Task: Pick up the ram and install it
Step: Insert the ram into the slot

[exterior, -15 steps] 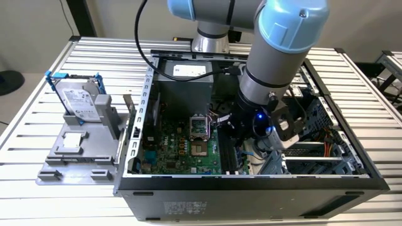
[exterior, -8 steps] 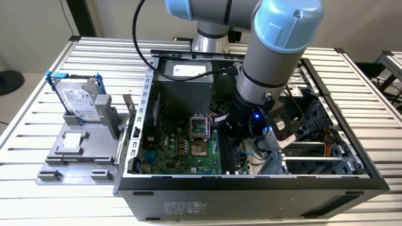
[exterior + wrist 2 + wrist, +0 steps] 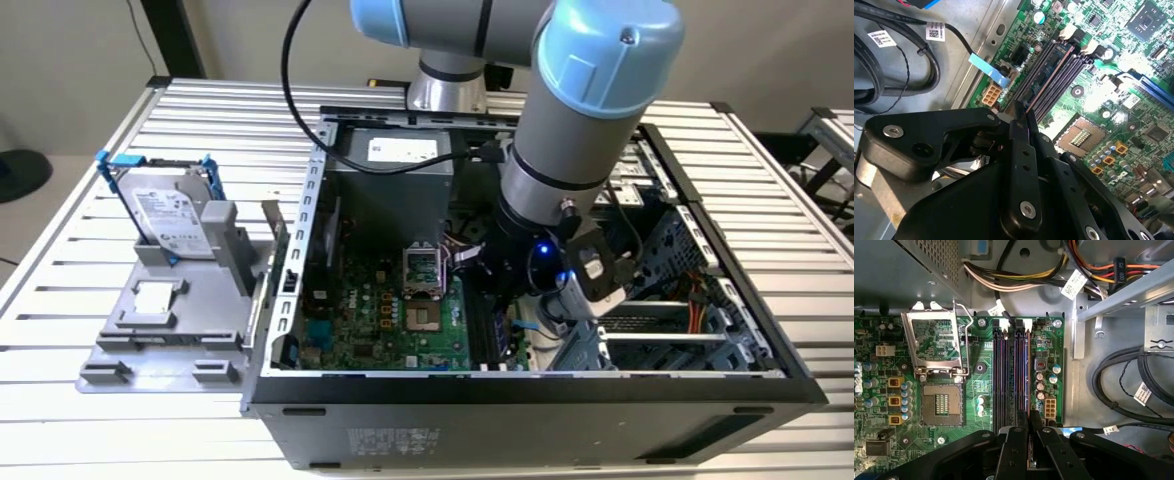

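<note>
Robotics lab or test workshop. A robot arm [image 3: 574,120] with blue joint caps reaches into an open computer case [image 3: 534,390] lying on a ribbed metal table [image 3: 80,260]. A grey parts fixture [image 3: 167,330] stands beside it, holding a hard drive [image 3: 171,215]. Plain wall behind.

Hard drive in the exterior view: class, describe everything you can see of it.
The hard drive is a flat silver box with a pale label, held in a blue frame. It stands tilted in a grey holder on the slatted table, to the exterior view's left of the open computer case.
</note>
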Robot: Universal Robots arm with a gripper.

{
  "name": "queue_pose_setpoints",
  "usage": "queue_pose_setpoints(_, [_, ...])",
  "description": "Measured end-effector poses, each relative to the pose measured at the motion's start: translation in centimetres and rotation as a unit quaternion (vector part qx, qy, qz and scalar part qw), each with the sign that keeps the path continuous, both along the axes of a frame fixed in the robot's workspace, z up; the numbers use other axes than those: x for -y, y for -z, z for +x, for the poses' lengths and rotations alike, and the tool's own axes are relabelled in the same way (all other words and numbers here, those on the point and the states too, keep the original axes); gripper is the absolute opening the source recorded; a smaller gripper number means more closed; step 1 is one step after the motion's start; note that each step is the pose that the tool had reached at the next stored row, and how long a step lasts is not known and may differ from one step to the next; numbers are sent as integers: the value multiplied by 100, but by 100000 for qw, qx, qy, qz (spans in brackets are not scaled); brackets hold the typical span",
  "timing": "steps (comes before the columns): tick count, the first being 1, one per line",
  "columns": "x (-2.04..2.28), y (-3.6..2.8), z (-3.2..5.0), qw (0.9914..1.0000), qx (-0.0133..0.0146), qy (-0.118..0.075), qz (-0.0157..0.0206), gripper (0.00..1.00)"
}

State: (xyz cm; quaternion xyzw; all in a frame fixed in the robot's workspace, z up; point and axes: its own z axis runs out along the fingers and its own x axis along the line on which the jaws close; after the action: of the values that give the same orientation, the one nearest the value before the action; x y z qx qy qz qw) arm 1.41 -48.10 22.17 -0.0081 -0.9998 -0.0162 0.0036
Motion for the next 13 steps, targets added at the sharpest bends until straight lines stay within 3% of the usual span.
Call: queue_pose_setpoints(13, [0, 15, 3, 99999, -71, 355, 103, 0])
